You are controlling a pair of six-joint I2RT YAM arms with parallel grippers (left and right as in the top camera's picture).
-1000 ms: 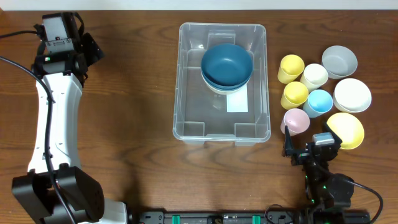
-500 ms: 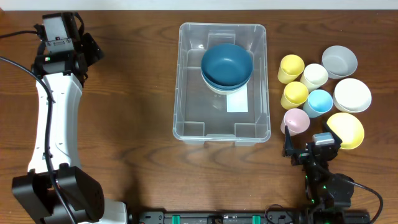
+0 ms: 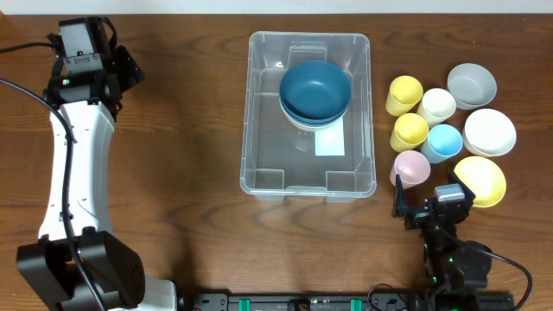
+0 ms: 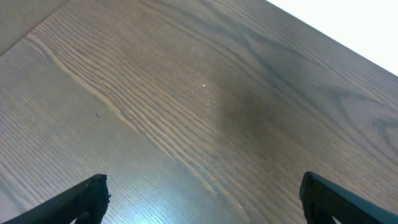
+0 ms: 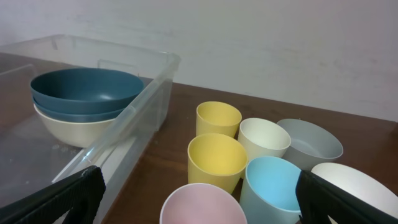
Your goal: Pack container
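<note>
The clear plastic container (image 3: 268, 138) sits in the middle of the desk (image 3: 190, 155), closer to the far edge than the near one, with its long sides running from far to near. In its far half a dark blue bowl (image 3: 315, 89) is nested in a second blue bowl (image 5: 62, 114), and both rest in a cream bowl (image 5: 65, 129). A white label (image 3: 329, 141) shows on the base just on the near side of this stack.

To the right of the container, a group of cups and bowls stands close together, all mouth up. Nearest the container's right wall are a yellow cup (image 3: 403, 93), a second yellow cup (image 3: 409, 131) and a pink cup (image 3: 411, 167), in a row from far to near. Just beside them are a cream cup (image 3: 437, 105) and a light blue cup (image 3: 444, 142). Further toward the right edge are a grey bowl (image 3: 472, 85), a white bowl (image 3: 490, 131) and a yellow bowl (image 3: 480, 180).

The right hand (image 5: 199, 196) is near the near edge at the right, with its fingers spread wide and nothing gripped. The pink cup stands just beyond its fingertips, with the yellow bowl close on the right.

The left hand (image 4: 202, 199) hangs over bare wood by the far left corner, well apart from the container. Its fingers are spread wide with nothing between them.
</note>
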